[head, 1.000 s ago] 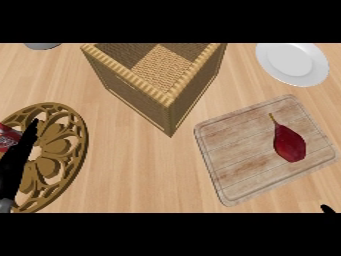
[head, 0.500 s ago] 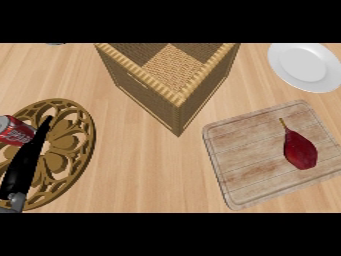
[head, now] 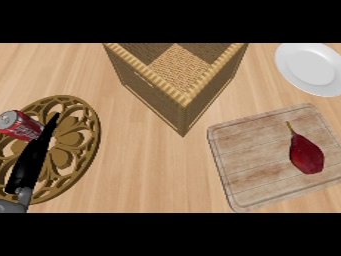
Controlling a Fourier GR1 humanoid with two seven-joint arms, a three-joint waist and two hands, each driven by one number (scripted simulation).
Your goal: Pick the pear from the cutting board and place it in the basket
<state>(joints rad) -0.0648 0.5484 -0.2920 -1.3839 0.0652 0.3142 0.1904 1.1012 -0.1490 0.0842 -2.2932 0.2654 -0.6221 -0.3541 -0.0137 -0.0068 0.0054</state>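
Observation:
A dark red pear (head: 306,156) with a thin stem lies on the right half of the wooden cutting board (head: 254,165), at the right of the view. The woven basket (head: 177,75), tall and square with an open top, stands at the top centre, to the upper left of the board. My left hand (head: 31,162) comes in at the lower left, far from the pear. It is open, with straight fingers lying over a round wooden trivet. My right hand shows nowhere.
An ornate round trivet (head: 73,145) lies at the left with a red soda can (head: 18,125) on its upper left rim, close to my left fingertips. A white plate (head: 313,68) sits at the top right, beyond the board.
The whole scene has slid right in the picture, the board side a little down and the trivet side a little up. The tip of my right hand, seen at the lower right edge a second ago, is gone from view.

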